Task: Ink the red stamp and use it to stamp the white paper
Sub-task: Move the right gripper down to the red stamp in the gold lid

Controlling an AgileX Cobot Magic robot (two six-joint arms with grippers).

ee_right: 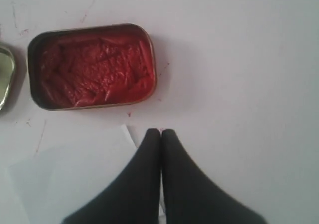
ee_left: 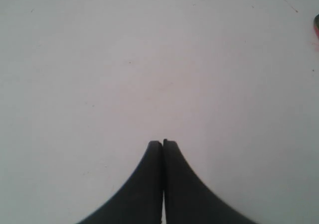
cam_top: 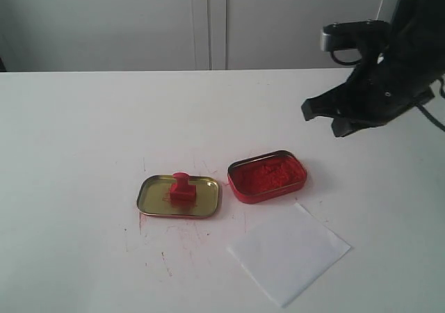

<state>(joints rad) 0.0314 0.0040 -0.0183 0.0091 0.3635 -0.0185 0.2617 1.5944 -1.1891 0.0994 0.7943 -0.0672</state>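
Looking first at the exterior view, an onlooker finds the red stamp (cam_top: 182, 186) standing upright, knob upward, inside an upturned gold lid (cam_top: 149, 200) on the white desk (cam_top: 83, 132). That posture presumably offers the knob to a grasp from above. Just beside the lid sits the open ink tin (cam_top: 268, 176), its red pad exposed, and the white paper (cam_top: 288, 252) lies flat near the tin, apparently so that inking and stamping need only short moves. The paper shows no imprint. The right end effector (cam_top: 321, 117) hangs above the desk, well apart from the stamp, carrying nothing. The count here is one stamp, one lid, one tin, one sheet and one arm. The left wrist view shows the left end effector (ee_left: 163, 143) with its fingers pressed together over bare desk, gripping nothing. The right wrist view shows the right end effector (ee_right: 160, 132) likewise fully closed and empty, poised over a corner of the paper (ee_right: 75, 174), with the ink tin (ee_right: 92, 67) beyond and an edge of the lid (ee_right: 6, 77) at the frame's margin. The stamp is out of this view.
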